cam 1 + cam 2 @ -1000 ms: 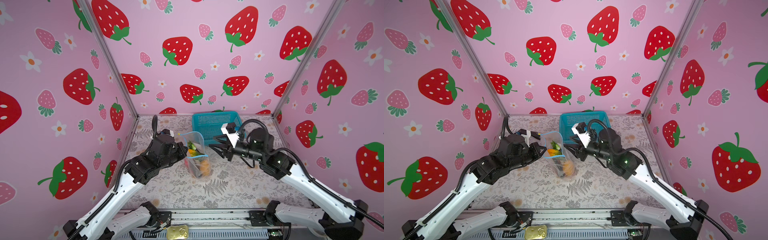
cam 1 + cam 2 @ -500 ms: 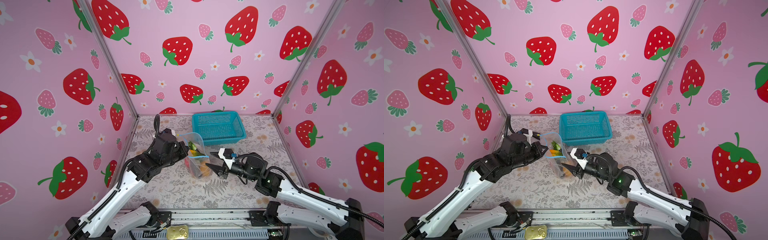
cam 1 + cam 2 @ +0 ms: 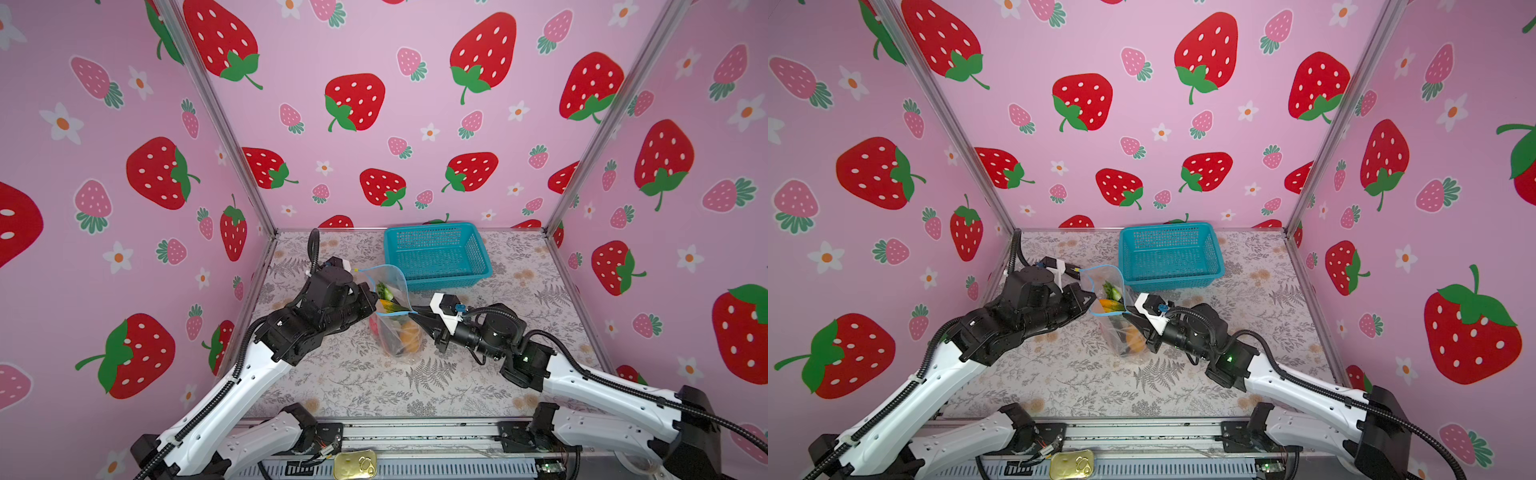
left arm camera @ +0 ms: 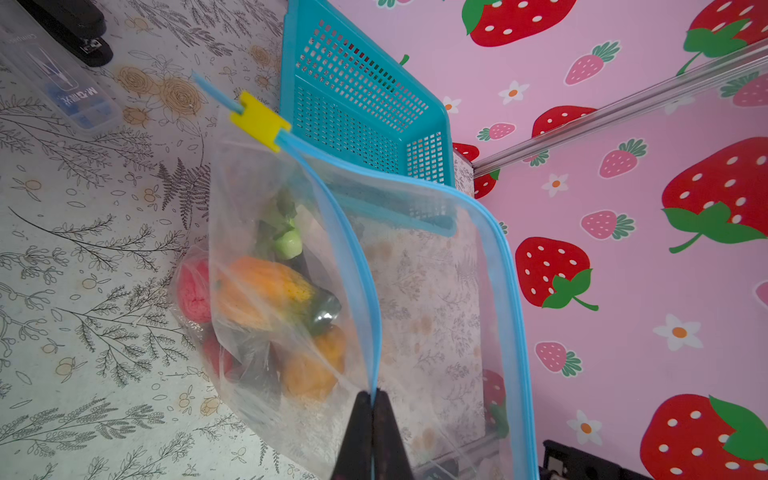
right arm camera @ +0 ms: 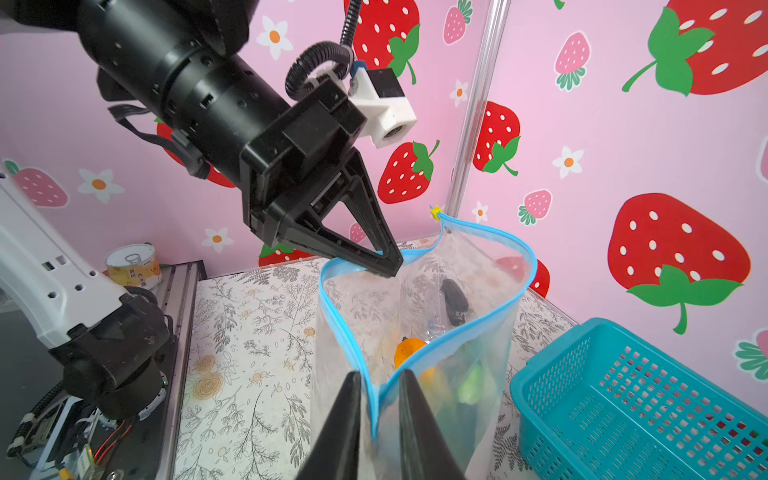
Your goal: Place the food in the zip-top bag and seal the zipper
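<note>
Resting on the surface [image 3: 457,386] near the basket [image 3: 449,280], the bag [image 3: 392,336] held the food [image 4: 266,291]. Left fingers [image 4: 358,436] were closed on its zipper [image 4: 368,291]; right fingers [image 5: 340,428] straddled the opposite rim, grip not clear.

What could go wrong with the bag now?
1. The left pincer holds the bag only by a thin pinch on the zipper; a slip could let it slump and spill the food.
2. The right pincer straddles the zipper far from the yellow slider; tugging there could pull it free with the mouth wide open.
</note>
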Robot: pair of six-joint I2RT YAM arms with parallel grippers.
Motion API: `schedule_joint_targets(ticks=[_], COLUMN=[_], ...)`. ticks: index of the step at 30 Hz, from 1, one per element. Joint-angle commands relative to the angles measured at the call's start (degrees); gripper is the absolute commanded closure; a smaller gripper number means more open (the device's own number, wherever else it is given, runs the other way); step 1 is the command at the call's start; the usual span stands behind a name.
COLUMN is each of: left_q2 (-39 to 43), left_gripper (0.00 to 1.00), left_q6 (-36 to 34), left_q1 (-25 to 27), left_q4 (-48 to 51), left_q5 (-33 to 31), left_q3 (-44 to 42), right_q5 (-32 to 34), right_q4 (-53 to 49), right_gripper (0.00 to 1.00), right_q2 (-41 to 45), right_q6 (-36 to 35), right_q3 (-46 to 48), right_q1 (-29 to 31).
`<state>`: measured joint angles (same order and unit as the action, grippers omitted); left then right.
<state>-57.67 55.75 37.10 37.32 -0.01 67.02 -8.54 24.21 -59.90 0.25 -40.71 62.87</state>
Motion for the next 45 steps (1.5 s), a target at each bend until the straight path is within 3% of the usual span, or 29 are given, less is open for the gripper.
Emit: schedule_joint_targets(ticks=[1, 6, 13, 17, 23, 26, 30, 33, 37, 41, 45], left_q2=[1.08, 1.85, 2.41, 2.58, 4.85, 7.09, 9.76, 11.94, 14.95, 17.09, 17.77], left_gripper=[1.0, 1.0, 1.0, 0.98, 0.43, 0.29, 0.24, 0.24, 0.28, 0.3, 0.3], left_q6=[0.26, -0.02, -0.5, -3.0, -11.11, -18.29, -30.51, -37.2, -44.11, -46.42, -49.3], left_q1=[0.21, 0.21, 0.16, 0.35, 0.45, 0.27, -0.8, -3.66, -11.33, -22.28, -29.5], left_q4=[-0.24, 0.08, 0.41, -0.18, -3.39, -6.26, -6.06, -6.46, -9.97, -17.41, -24.18], left_q5=[-0.95, -1.57, -1.83, -0.79, 0.38, 2.56, 5.33, 9.27, 17.22, 27.45, 34.82], left_q3=[0.26, 0.15, 0.28, 0.73, -0.56, -2.07, -2.37, -4.18, -9.34, -16.18, -22.01], right_q5=[-1.02, -0.55, 0.56, -7.05, -21.48, -27.32, -32.96, -36.52, -40.78, -43.26, -44.99], right_q4=[3.03, 3.08, -1.27, -5.65, -12.6, -14.59, -18.3, -21.03, -23.72, -25.66, -27.38], right_gripper=[0.86, 1.0, 1.0, 1.0, 1.0, 1.0, 1.0, 1.0, 1.0, 1.0, 1.0], right_q2=[-0.48, -0.08, 0.33, 0.66, -2.15, -3.25, -4.91, -6.32, -7.85, -8.97, -9.62], right_q6=[-0.22, -1.42, -8.01, -12.55, -15.41, -15.93, -18.71, -21.4, -24.46, -28.16, -30.96], right_q3=[-0.73, -0.78, -3.75, -6.63, -11.76, -13.34, -15.63, -17.12, -18.0, -18.97, -19.75], right_q1=[0.41, 0.43, -0.41, -4.47, -12.48, -16.83, -21.73, -24.9, -28.42, -30.12, -31.51])
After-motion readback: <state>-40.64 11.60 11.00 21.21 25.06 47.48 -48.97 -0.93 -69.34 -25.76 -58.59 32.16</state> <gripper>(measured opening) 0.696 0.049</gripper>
